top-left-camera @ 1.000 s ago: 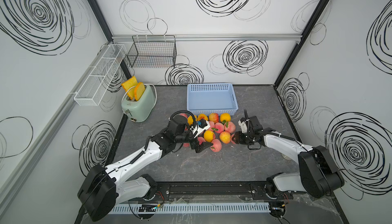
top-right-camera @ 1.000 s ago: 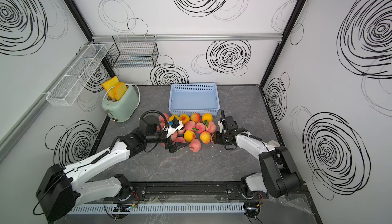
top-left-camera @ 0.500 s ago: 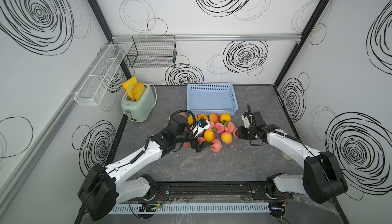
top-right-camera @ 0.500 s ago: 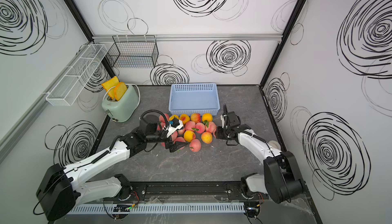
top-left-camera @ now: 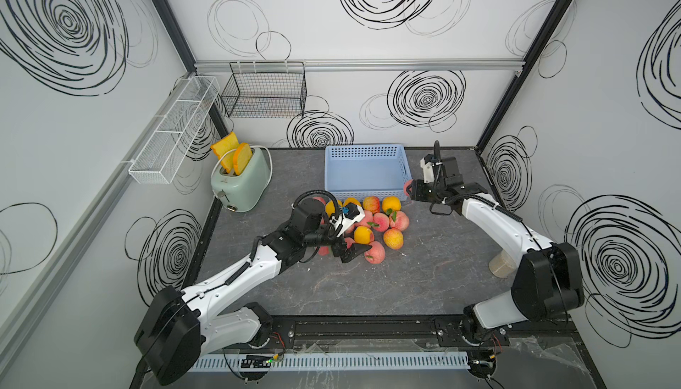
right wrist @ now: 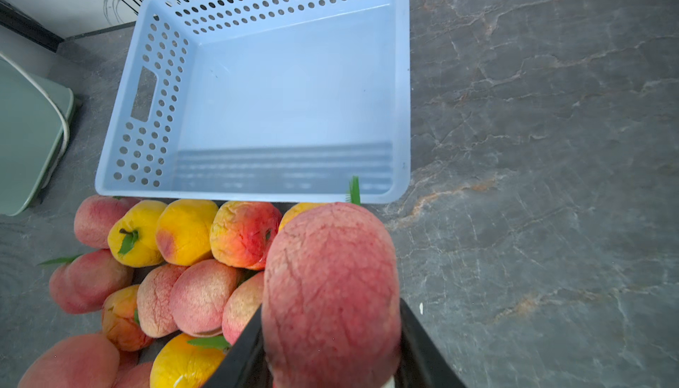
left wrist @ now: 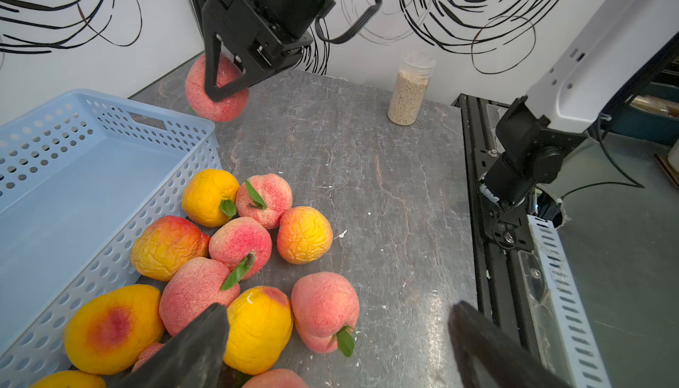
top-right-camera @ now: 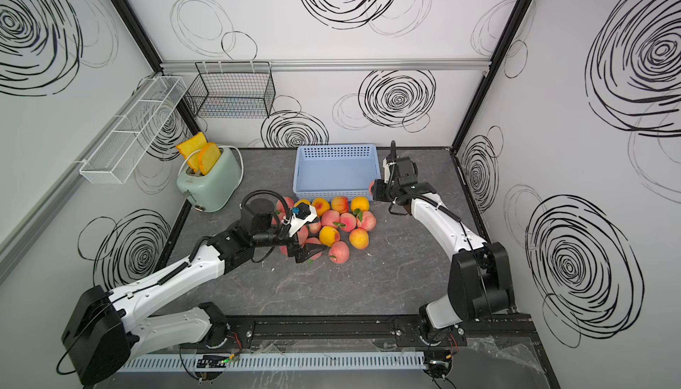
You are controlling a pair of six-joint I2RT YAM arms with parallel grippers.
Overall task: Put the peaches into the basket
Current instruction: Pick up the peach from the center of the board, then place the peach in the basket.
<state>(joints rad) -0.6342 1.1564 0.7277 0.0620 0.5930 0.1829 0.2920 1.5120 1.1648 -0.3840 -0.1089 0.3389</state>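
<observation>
The right gripper clamps a pink peach, lifted just outside the front right corner of the basket. The left gripper stands wide open, holding nothing, over the other peaches heaped against the basket's front wall. To their right the desk lies free.

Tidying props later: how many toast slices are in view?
2, both standing in the green toaster: one slice nearer the side wall, the other slice beside it. None seems hidden.
</observation>
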